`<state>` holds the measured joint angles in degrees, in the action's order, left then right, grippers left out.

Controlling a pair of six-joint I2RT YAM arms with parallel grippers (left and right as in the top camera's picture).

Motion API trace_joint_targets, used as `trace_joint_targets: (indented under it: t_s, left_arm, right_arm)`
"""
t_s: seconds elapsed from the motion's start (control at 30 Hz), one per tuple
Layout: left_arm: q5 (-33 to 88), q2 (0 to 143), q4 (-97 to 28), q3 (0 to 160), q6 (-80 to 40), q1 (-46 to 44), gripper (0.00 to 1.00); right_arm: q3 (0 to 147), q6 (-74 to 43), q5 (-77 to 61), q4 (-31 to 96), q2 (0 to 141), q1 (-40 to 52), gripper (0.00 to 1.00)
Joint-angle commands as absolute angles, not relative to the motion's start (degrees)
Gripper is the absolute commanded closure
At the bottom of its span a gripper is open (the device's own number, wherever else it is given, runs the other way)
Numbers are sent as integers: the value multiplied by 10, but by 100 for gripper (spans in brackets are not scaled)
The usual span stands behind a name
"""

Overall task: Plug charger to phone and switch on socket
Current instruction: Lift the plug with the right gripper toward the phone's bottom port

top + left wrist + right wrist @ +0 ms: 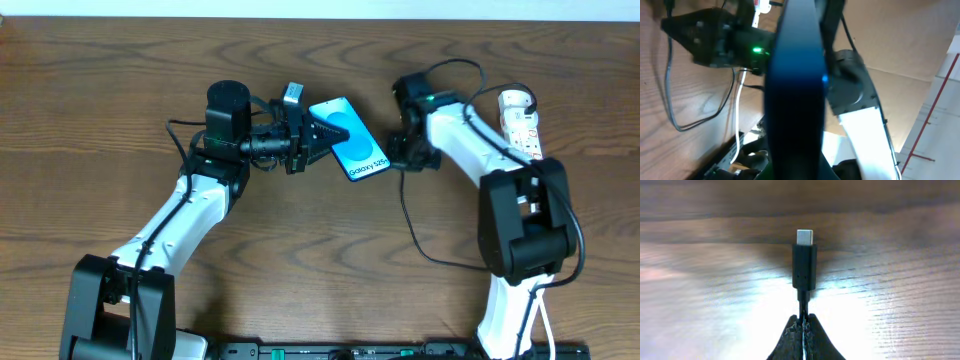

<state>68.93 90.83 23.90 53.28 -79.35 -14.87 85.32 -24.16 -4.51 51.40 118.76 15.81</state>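
Note:
The phone [350, 138] with a cyan screen is held tilted above the table's middle; my left gripper [312, 134] is shut on its left end. In the left wrist view the phone [795, 90] fills the middle, seen edge-on and dark. My right gripper [403, 152] is just right of the phone's lower end, shut on the charger. In the right wrist view the fingers [803, 322] pinch the thin cable just behind the black plug [804, 265], whose metal tip points away over the wood. The white socket strip [522, 122] lies at the far right, partly hidden by the right arm.
The charger's thin black cable [410, 225] loops over the table between the arms. The left wrist view shows the right arm [860, 115] beyond the phone and a white cord [738, 115]. Both arm bases stand at the near table edge.

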Motion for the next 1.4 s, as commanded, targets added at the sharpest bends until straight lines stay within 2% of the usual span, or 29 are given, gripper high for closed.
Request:
trace_joint_targets:
  t_s: [0.0, 0.17, 0.3, 0.57, 0.73, 0.87, 1.1, 1.37]
  left_arm:
    - [726, 910, 245, 543, -741, -139, 93]
    - [727, 923, 286, 544, -742, -120, 92]
    - [728, 972, 325, 568, -744, -123, 93]
    - [748, 1054, 364, 634, -744, -139, 93]
    - [778, 1053, 460, 635, -759, -145, 93]
    - [781, 1053, 460, 635, -763, -152, 93]
    - [793, 1053, 460, 634, -736, -165, 92]
    - [806, 1053, 460, 634, -711, -166, 93]
  right_arm:
    - [872, -155, -150, 539, 1106, 114, 99]
    - [871, -96, -185, 622, 1009, 57, 99]
    - [869, -16, -284, 678, 926, 29, 99]
    - [834, 49, -319, 761, 783, 60, 99]
    - [715, 39, -318, 702, 694, 138, 99]
    - [625, -57, -283, 592, 665, 196, 99]
    - [597, -77, -234, 526, 675, 247, 99]
    - [597, -140, -186, 510, 675, 256, 99]
